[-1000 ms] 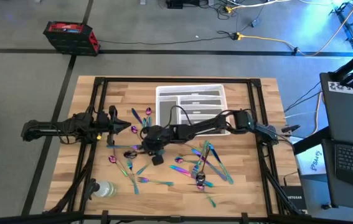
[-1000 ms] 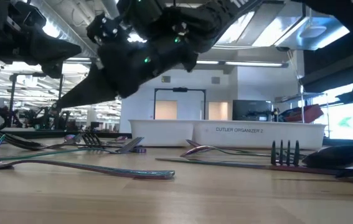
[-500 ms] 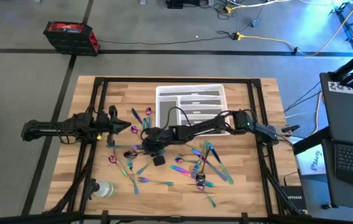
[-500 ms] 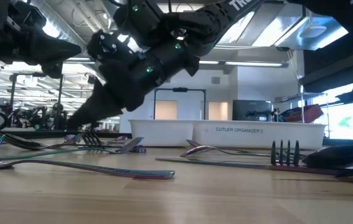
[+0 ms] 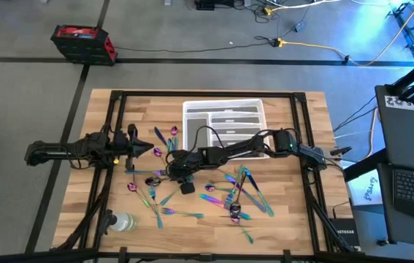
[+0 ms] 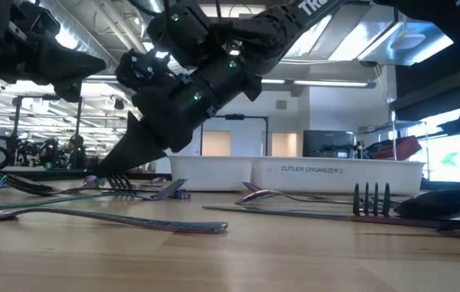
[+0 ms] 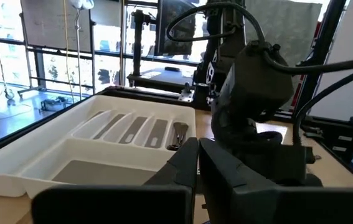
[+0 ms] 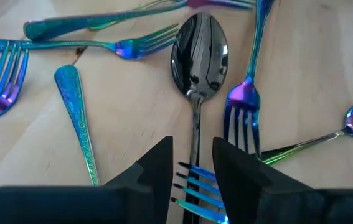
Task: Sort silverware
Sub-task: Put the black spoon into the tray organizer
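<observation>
The slim dark mirror-finish spoon lies on the wooden table with its handle running between the right gripper's partly parted fingers and its bowl pointing away. A blue fork lies crosswise under them; whether they grip anything, I cannot tell. The left gripper is clenched, empty.

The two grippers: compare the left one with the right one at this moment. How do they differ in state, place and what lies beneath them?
The left gripper is shut and empty; the right gripper stands partly open astride a spoon handle. The left waits at the table's left side, pointing toward the white tray; the right is down among the scattered silverware beside the tray. Both have dark fingers.
</observation>
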Action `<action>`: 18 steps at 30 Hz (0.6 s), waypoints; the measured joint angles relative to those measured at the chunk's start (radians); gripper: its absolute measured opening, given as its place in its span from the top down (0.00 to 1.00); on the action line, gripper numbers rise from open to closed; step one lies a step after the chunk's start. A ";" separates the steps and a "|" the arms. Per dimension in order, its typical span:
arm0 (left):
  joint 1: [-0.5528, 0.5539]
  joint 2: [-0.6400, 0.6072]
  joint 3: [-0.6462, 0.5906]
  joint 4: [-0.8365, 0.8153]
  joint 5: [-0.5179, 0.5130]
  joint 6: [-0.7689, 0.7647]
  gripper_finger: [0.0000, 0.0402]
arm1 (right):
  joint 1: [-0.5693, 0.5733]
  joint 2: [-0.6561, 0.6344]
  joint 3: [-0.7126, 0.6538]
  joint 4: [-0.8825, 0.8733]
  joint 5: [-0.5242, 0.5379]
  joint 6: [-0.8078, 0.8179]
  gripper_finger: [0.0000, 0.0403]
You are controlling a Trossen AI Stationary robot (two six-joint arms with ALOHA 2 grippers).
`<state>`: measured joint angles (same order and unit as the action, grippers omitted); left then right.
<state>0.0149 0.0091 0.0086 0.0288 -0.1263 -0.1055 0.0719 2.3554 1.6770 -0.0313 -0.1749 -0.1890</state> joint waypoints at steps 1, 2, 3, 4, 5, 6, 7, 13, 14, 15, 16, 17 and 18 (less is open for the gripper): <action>0.000 0.000 0.000 0.000 0.000 0.000 1.00 | 0.000 0.003 0.013 -0.007 0.000 -0.001 0.76; 0.000 0.000 0.000 0.000 0.000 0.000 1.00 | 0.000 0.017 0.039 -0.007 0.000 -0.001 0.76; 0.000 0.000 0.000 0.000 0.000 0.000 1.00 | 0.000 0.033 0.077 -0.018 0.000 -0.001 0.76; 0.000 0.000 0.000 0.000 0.000 0.000 1.00 | 0.000 0.056 0.121 -0.059 -0.001 -0.003 0.76; 0.000 0.000 0.000 0.000 0.000 0.000 1.00 | 0.001 0.088 0.177 -0.098 -0.006 -0.013 0.76; 0.000 0.000 0.000 0.000 0.000 0.000 1.00 | 0.004 0.125 0.239 -0.136 -0.009 -0.027 0.76; 0.000 0.000 0.000 0.000 0.000 0.000 1.00 | 0.008 0.161 0.301 -0.202 -0.003 -0.038 0.76; 0.000 0.000 0.000 0.000 0.000 0.000 1.00 | 0.007 0.273 0.518 -0.328 0.034 -0.024 0.76; 0.000 0.000 0.000 0.000 0.000 0.000 1.00 | 0.007 0.277 0.526 -0.332 0.042 -0.024 0.76; 0.000 0.000 0.000 0.000 0.000 0.000 1.00 | 0.007 0.278 0.528 -0.341 0.050 -0.025 0.76; 0.000 0.000 0.000 0.000 0.000 0.000 1.00 | 0.006 0.278 0.528 -0.355 0.051 -0.025 0.76; 0.000 0.000 0.000 0.000 0.000 0.000 1.00 | 0.006 0.278 0.529 -0.369 0.051 -0.024 0.76; 0.000 0.000 0.000 0.000 0.000 0.000 1.00 | 0.005 0.278 0.531 -0.386 0.051 -0.023 0.76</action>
<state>0.0149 0.0093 0.0090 0.0288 -0.1261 -0.1053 0.0772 2.6335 2.2076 -0.4175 -0.1238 -0.2125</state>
